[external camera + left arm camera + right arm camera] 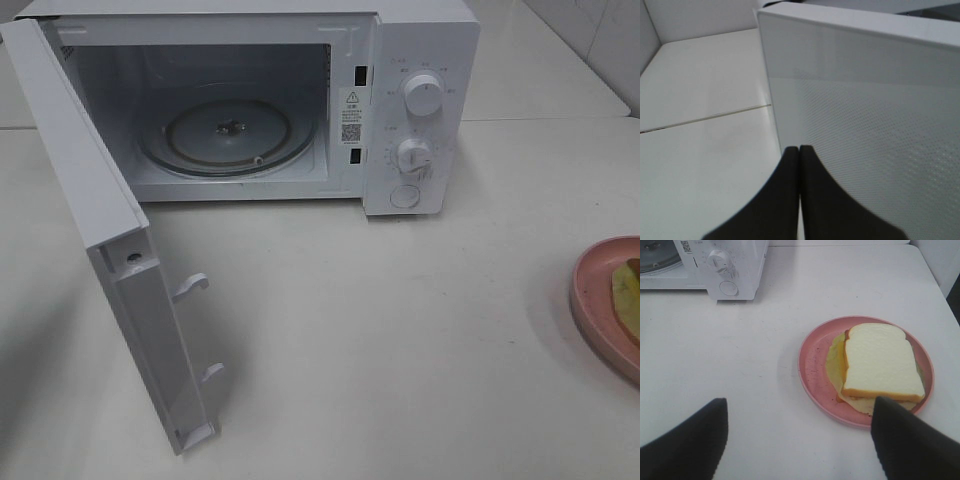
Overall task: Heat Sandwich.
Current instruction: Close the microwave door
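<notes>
White counter point(420, 330) carries everything, wide and bare between the two ends of the job. At its back the microwave point(420, 100) stands with its door point(110, 230) swung fully out, so the glass turntable point(228, 135) lies exposed to receive food. Well off to the right sits a pink plate point(812, 365), holding the sandwich point(880, 362) flat for lifting. Over it the right hand point(799, 437) hangs with fingers spread, likely lining up a grasp. Beside the door's outer face, the left hand point(799, 192) is pressed together and empty.
</notes>
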